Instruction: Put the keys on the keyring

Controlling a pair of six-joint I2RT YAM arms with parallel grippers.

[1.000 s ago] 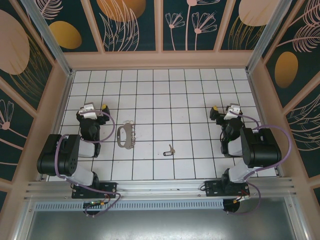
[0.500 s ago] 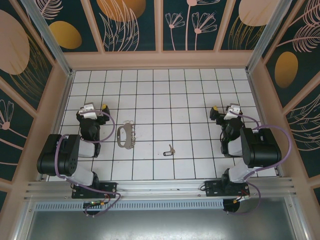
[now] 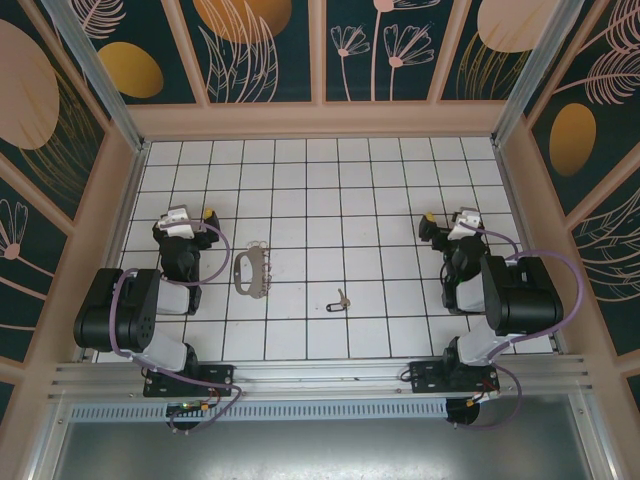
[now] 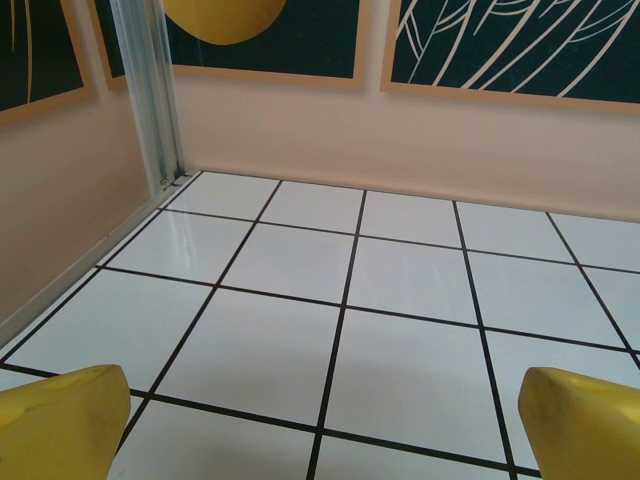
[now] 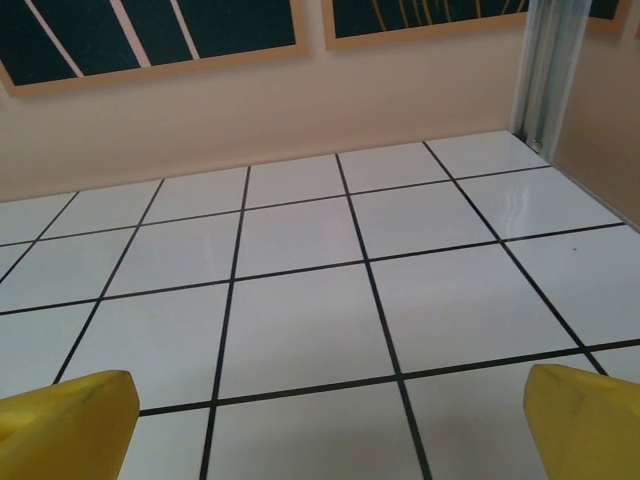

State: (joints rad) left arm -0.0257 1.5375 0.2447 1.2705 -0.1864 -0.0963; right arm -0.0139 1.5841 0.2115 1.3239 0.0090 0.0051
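While lying apart on white tiles [image 3: 320, 200]: tiny silvery metal key [image 3: 339, 299] near centre, big oval grey-beige metal keyring [image 3: 251, 270] leftward. Left gripper [image 3: 194, 214], right gripper [image 3: 447, 220]: spread wide, empty.

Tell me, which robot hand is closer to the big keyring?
Left. The left gripper sits close on the left of the keyring; the right gripper is far off to its right.

The top external camera looks steeply down from above and behind the two black robot arms [image 3: 125, 315] onto the whole white, black-gridded tile floor [image 3: 340, 190]. Each wrist camera sits low and close over those tiles, looking past the left gripper [image 4: 325, 430] and right gripper [image 5: 325, 425] toward the peach back wall [image 4: 400, 140], at its left and right corners.
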